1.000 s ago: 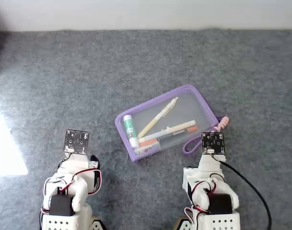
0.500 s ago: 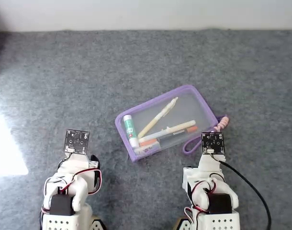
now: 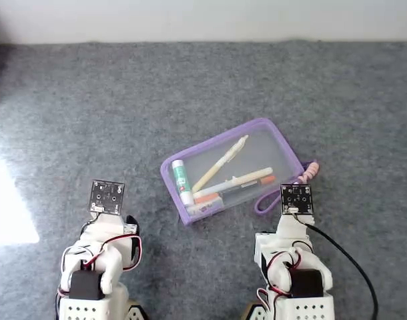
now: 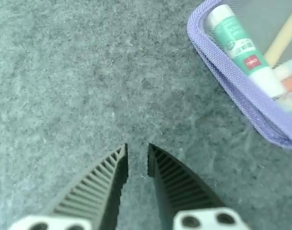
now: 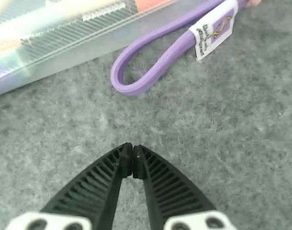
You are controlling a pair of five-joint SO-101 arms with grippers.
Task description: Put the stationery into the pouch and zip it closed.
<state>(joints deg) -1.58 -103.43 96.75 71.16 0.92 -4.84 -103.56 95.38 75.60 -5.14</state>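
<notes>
Stationery, namely a white glue stick [image 3: 183,181] with a green printed label, a cream pen [image 3: 220,163] and an orange-tipped marker [image 3: 240,181], lies inside the translucent purple-edged zip pouch [image 3: 273,148] at mid-table on grey felt [image 3: 90,100]. A white printed tag [image 5: 214,29] hangs on its purple loop strap [image 5: 155,62]. The left gripper [image 4: 137,153] has its fingers slightly parted, and the right gripper [image 5: 132,154] has its fingers pinched together; both are empty. Nothing has moved over the last second.

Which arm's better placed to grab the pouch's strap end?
Right, probably: the right gripper sits just short of the purple strap loop; the left gripper faces the glue stick end of the pouch.
</notes>
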